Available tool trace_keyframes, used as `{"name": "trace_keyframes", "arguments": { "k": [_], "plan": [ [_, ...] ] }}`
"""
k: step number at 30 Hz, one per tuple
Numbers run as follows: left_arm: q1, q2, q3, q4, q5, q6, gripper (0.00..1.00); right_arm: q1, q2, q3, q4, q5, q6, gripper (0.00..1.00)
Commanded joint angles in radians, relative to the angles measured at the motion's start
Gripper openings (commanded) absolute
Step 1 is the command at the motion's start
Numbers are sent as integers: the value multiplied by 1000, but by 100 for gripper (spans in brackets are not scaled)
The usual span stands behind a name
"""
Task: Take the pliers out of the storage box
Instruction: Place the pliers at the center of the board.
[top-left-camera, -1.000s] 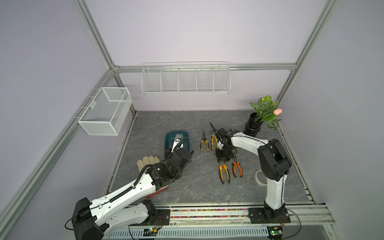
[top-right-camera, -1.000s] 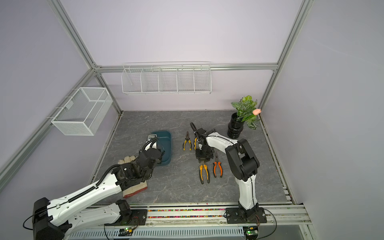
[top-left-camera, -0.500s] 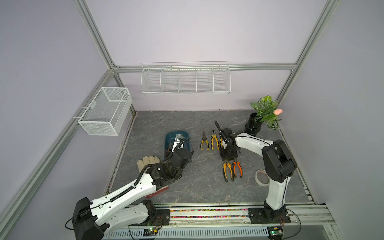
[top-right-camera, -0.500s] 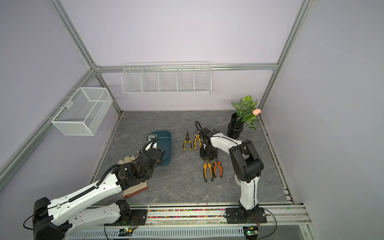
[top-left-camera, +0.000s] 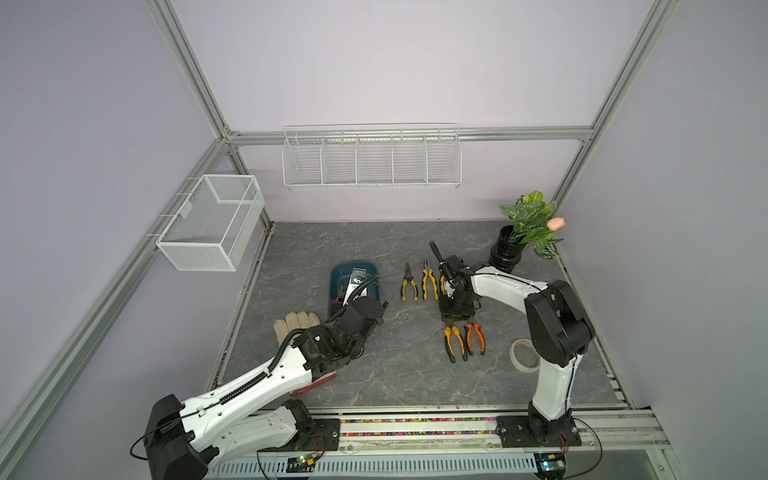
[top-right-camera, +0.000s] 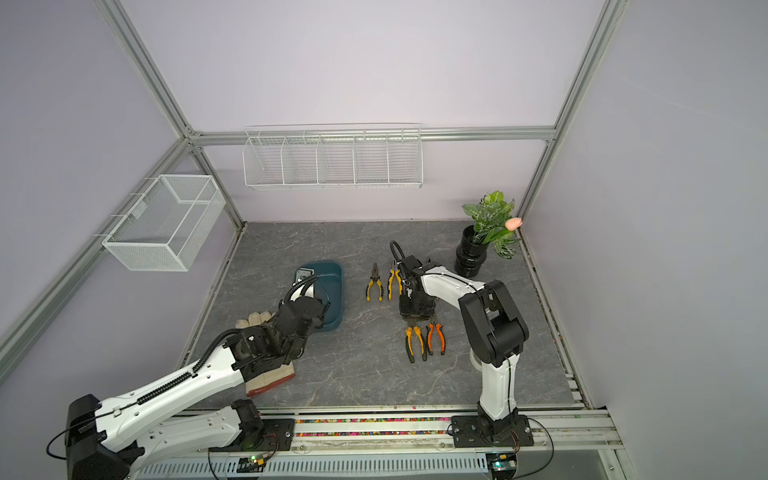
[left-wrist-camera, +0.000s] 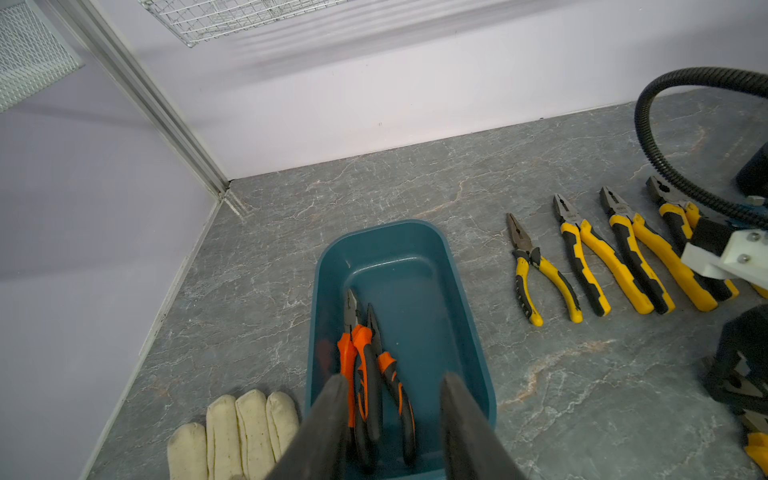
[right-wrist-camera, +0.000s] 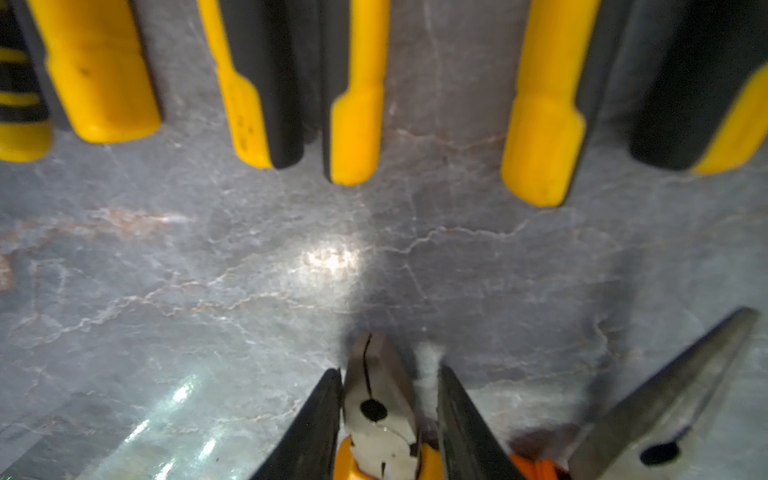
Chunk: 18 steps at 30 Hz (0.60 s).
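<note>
Left wrist view, lower centre: storage box (left-wrist-camera: 415, 266) holds two orange-handled pliers (left-wrist-camera: 365, 374); left gripper (left-wrist-camera: 394, 378) spread above. Right wrist view alone shows right gripper (right-wrist-camera: 389, 370) parted astride a pliers head (right-wrist-camera: 374, 395).

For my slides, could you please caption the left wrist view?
Open left gripper above two orange-handled pliers in the teal storage box; five yellow-handled pliers lie outside.

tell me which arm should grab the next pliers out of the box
Left. The left hand hangs open over the box, lined up with the two orange pliers inside. The right hand is away at the set-down pliers on the table.
</note>
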<state>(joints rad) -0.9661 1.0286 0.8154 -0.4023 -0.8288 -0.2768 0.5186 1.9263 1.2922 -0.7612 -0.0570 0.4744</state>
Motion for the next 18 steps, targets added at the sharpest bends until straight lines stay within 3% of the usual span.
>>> {"name": "trace_keyframes", "arguments": {
  "k": [1, 7, 11, 14, 18],
  "plan": [
    [1, -2, 24, -19, 4, -23, 39, -4, -17, -37, 3, 7, 7, 37],
    [2, 3, 24, -17, 8, -24, 39, -4, -32, -48, 8, 15, 16, 23],
    [2, 3, 24, -16, 12, -24, 39, -4, -33, -45, 8, 16, 18, 24],
    [1, 3, 24, -16, 14, -24, 39, -4, -31, -39, 8, 11, 17, 27],
    [2, 9, 20, -13, 21, -23, 40, -4, -34, -34, 8, 9, 12, 44]
  ]
}}
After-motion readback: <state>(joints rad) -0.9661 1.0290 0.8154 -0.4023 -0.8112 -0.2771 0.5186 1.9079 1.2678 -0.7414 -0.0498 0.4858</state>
